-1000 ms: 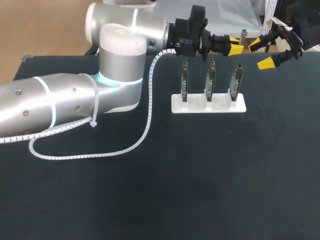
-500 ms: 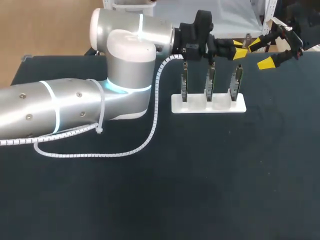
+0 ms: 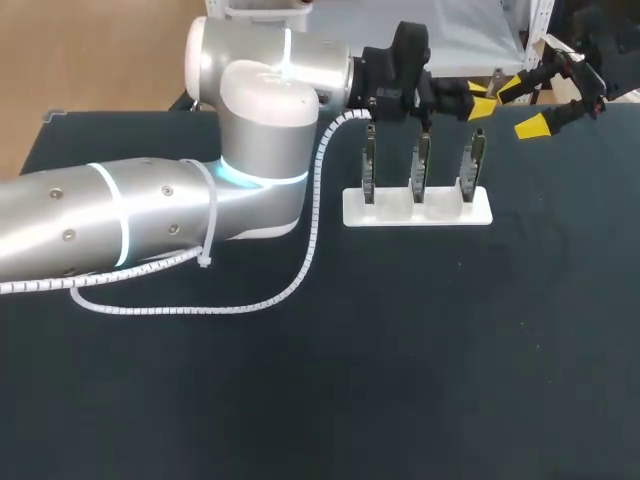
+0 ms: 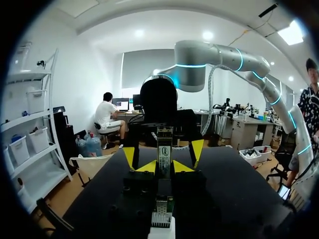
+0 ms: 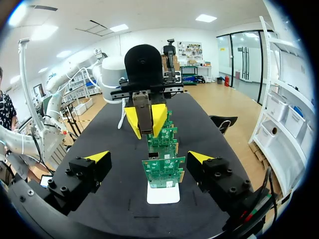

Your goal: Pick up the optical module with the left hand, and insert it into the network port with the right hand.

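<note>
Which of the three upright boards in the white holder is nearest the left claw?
The board at the holder's right end: the left claw sits by its top, past the other two.

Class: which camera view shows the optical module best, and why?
The right wrist view: the optical module faces it, clamped between the left gripper's yellow fingers. The left wrist view shows its labelled side close up. In the head view it shows only small.

You lose the right arm (image 3: 605, 35) past the right edge; ports on the boards (image 3: 421, 165) are too small to tell.
</note>
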Controlling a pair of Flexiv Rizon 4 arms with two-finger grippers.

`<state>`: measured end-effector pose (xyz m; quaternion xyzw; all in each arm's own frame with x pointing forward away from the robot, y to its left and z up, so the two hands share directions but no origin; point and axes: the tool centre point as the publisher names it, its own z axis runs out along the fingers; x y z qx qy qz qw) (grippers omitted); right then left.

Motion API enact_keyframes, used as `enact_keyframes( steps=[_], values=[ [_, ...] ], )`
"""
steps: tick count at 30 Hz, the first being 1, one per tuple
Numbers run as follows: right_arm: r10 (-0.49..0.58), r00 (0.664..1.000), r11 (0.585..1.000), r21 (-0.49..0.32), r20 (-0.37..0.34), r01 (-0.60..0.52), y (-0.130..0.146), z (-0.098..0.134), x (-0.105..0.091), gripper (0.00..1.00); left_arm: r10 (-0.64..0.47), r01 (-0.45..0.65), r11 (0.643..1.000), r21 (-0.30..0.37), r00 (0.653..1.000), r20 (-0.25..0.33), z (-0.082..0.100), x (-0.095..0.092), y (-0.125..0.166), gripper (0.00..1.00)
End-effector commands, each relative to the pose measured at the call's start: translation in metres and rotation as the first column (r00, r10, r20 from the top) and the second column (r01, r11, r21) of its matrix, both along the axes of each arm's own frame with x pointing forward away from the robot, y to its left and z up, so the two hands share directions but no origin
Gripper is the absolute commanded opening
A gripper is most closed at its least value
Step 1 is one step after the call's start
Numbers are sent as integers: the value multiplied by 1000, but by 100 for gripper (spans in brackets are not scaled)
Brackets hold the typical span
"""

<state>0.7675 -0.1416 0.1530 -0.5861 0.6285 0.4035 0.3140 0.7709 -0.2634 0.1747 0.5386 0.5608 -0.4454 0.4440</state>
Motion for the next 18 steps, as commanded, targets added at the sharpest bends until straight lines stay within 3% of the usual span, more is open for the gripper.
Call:
enact_keyframes(
  steps=[1,18],
  values=[
    [2,1000,1000,1,-1,-2,0,0,1,100,-5,5,1000,7,1000,-5,0,3,-1,0],
    [2,1000,1000,1,-1,-2,0,0,1,100,-23,24,1000,16,1000,-16,-5,6,-5,0]
  ],
)
